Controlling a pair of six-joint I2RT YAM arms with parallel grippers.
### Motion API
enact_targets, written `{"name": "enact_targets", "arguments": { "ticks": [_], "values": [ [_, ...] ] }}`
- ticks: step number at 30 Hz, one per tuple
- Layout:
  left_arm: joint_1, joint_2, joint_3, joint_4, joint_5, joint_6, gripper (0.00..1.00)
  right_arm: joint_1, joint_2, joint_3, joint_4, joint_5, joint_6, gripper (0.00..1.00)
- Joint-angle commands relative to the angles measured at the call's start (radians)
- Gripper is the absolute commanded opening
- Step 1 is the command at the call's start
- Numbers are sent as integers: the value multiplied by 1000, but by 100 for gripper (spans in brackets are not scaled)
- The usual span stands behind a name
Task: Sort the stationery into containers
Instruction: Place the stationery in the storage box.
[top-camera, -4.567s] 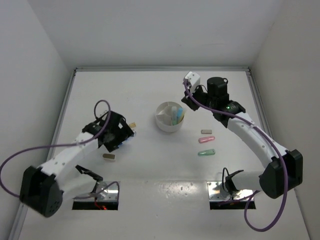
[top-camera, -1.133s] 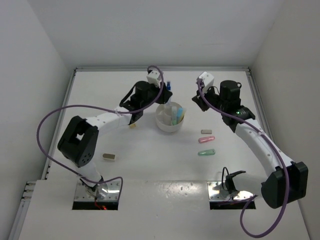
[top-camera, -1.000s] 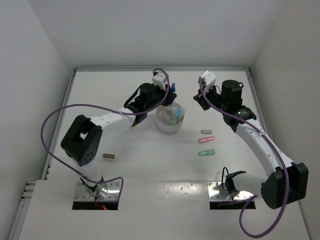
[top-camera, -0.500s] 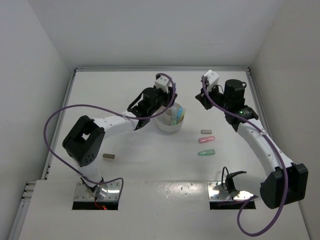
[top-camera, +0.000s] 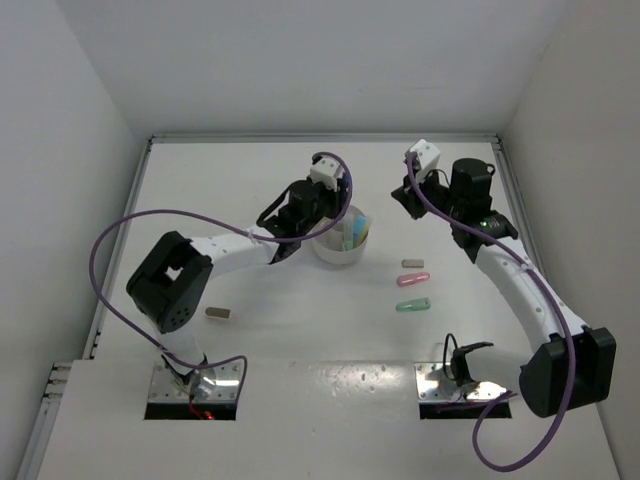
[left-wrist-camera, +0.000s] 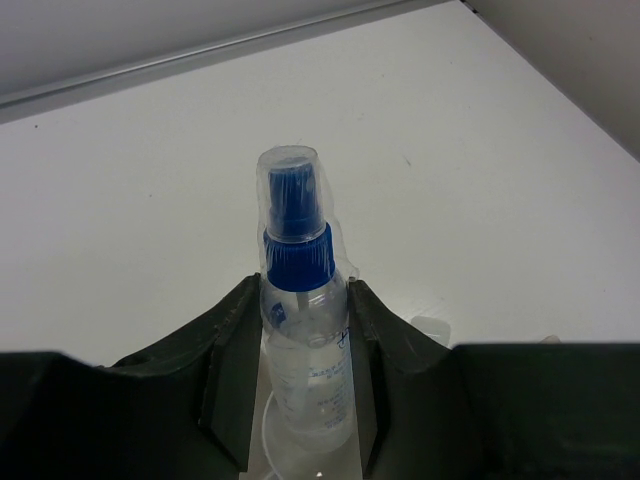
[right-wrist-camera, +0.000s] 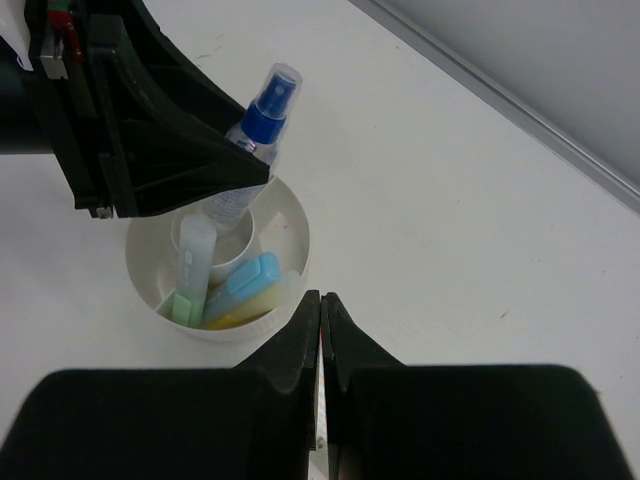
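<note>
My left gripper (left-wrist-camera: 303, 289) is shut on a small clear spray bottle with a blue cap (left-wrist-camera: 300, 330). It holds the bottle upright, base down in the middle cup of the round white bowl (right-wrist-camera: 292, 232). From the right wrist view, the bottle (right-wrist-camera: 252, 128) sticks up out of the bowl, which also holds blue (right-wrist-camera: 240, 285), green (right-wrist-camera: 190, 272) and yellow (right-wrist-camera: 258, 306) markers. The bowl (top-camera: 325, 255) lies mid-table with the left gripper (top-camera: 335, 207) over it. My right gripper (right-wrist-camera: 321, 298) is shut and empty, hovering to the right of the bowl.
On the table right of the bowl lie a grey eraser (top-camera: 412, 264), a pink marker (top-camera: 413, 279) and a green marker (top-camera: 412, 305). A tan eraser (top-camera: 217, 313) lies at the front left. The right gripper (top-camera: 405, 195) hangs near the back right.
The left arm has carried the bottle from the left side to the right, over the bowl, and raised it. The right gripper has drifted slightly back and right.
</note>
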Motion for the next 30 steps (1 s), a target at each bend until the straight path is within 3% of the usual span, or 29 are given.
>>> {"name": "enact_targets", "arguments": {
  "ticks": [1,11,13,18,21,30],
  "values": [
    [-27,13,10,48,-36,16,0,-11,-12,-2,38,-37,12,0],
    [-36,33,10,48,-68,6,1,-21,-12,-2,29,-55,12,0],
    [-36,33,10,48,-68,6,5,-30,-12,-2,29,-55,12,0],
    [-36,33,-8,48,-77,-3,35,-30,-12,-2,29,-65,22,0],
    [-36,14,-8,48,-86,-3,44,-30,-3,-2,29,-65,22,0],
    [-36,-27,-18,39,-85,-3,51,-39,-3,-2,29,-74,22,0]
  ]
}}
